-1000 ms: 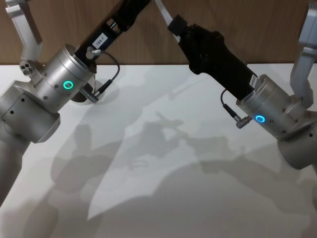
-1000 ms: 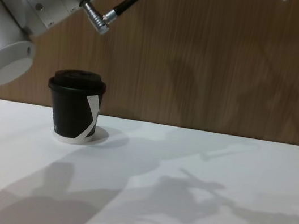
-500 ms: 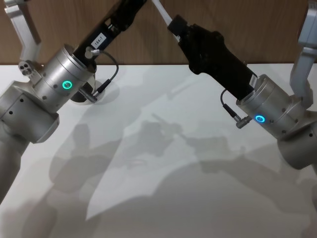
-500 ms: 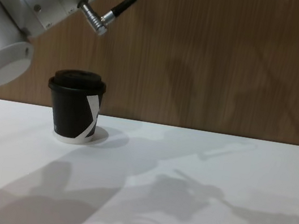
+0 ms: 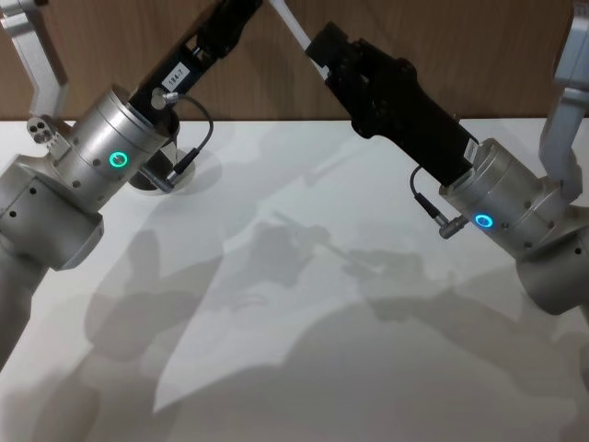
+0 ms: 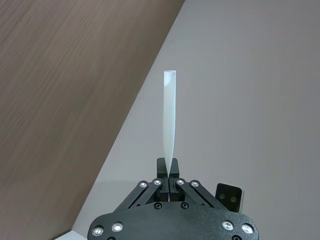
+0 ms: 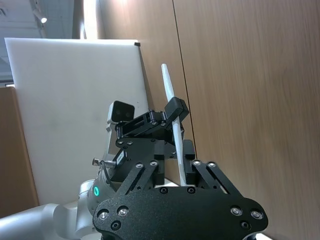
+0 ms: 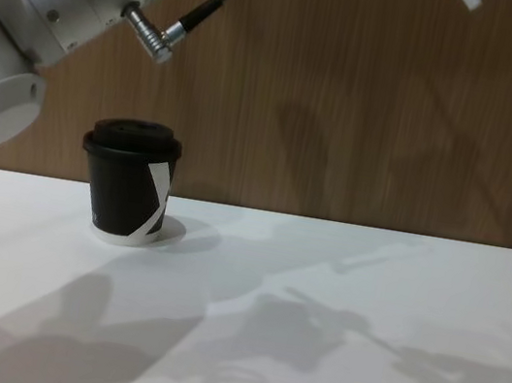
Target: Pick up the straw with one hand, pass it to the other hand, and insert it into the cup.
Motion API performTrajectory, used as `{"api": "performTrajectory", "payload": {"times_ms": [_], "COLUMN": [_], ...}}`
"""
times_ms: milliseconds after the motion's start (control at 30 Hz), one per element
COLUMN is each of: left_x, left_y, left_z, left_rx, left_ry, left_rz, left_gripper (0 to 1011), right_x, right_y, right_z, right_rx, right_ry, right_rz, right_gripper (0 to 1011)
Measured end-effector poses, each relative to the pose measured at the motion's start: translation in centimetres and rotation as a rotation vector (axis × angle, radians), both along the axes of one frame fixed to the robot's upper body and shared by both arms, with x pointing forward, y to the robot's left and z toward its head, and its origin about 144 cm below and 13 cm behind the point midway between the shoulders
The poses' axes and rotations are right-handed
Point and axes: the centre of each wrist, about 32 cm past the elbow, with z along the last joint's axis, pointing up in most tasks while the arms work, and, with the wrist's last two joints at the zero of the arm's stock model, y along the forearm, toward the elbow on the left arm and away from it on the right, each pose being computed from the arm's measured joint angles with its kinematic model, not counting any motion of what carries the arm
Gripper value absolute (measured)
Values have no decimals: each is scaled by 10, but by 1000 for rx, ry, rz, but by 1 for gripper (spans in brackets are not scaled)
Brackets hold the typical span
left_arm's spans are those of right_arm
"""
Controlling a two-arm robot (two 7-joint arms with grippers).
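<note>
Brown wooden wall [image 8: 347,118] stands behind the white counter [image 8: 355,365]; high above it the left claw [image 6: 169,167] is pinched closed on the middle part of the straw [image 6: 169,120], and the right claw [image 5: 319,46] is parted around one end, touching it or not I cannot tell. In the chest view the straw is cut by the top edge, and in the head view the left arm [image 5: 101,157] hides most of the cup [image 8: 126,185], which stands upright and lidded at the counter's back left, well apart from both claws, with wide counter before it. A white label [image 5: 181,71] on the left claw has digits too small to read, and the cup bears a white angular mark [image 8: 154,202].
</note>
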Motion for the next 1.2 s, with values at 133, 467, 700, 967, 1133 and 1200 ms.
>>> {"api": "performTrajectory", "payload": {"times_ms": [133,467,700,967,1133,1200], "left_x": [-1,-4,-8,-15,-20,-22], "left_y": [1,4,11,22,28,31], "left_z": [0,1,5,12,15,18], "left_rx": [1,27,78,156,199,220], "left_ry": [1,-11,-38,-81,-104,-116], "left_rz": [6,60,136,251,318,352], "left_gripper": [7,7,6,7,7,7], "right_x": [0,0,0,0,0,0], "right_y": [0,0,0,0,0,0], "right_z": [0,0,0,0,0,0], "right_rx": [0,0,0,0,0,0], "right_ry": [0,0,0,0,0,0], "right_rz": [0,1,1,1,1,1], "right_gripper": [326,634,857,1001,1001,1001]}}
